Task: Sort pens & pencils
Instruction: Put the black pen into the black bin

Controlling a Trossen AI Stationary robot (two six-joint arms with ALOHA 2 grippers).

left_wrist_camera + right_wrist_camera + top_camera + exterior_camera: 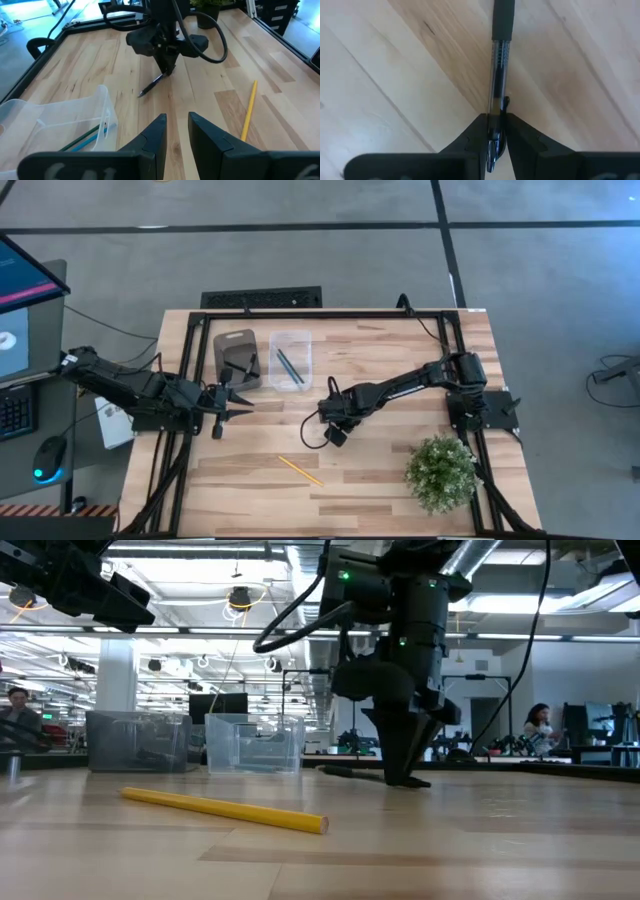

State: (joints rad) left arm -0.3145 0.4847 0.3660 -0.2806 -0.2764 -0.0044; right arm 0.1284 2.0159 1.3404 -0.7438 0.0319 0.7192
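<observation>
Pen (496, 90) lying on table (380, 470) at frame centre | right gripper (494, 131) clamping its end | left gripper (176, 131) hovering parted near bins, left | yellow pencil (300, 470) lying lower centre, loose

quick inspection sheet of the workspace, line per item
surface: pale wood table, dark frame
job's things: black pen on the table; yellow pencil loose near the front; blue and green pencils in the clear bin; grey bin beside it
clutter: potted plant
grippers: right hand shut on black pen; left hand open, by the bins
cables: black cable loops off the right arm
surroundings: monitor, mouse, people far behind
</observation>
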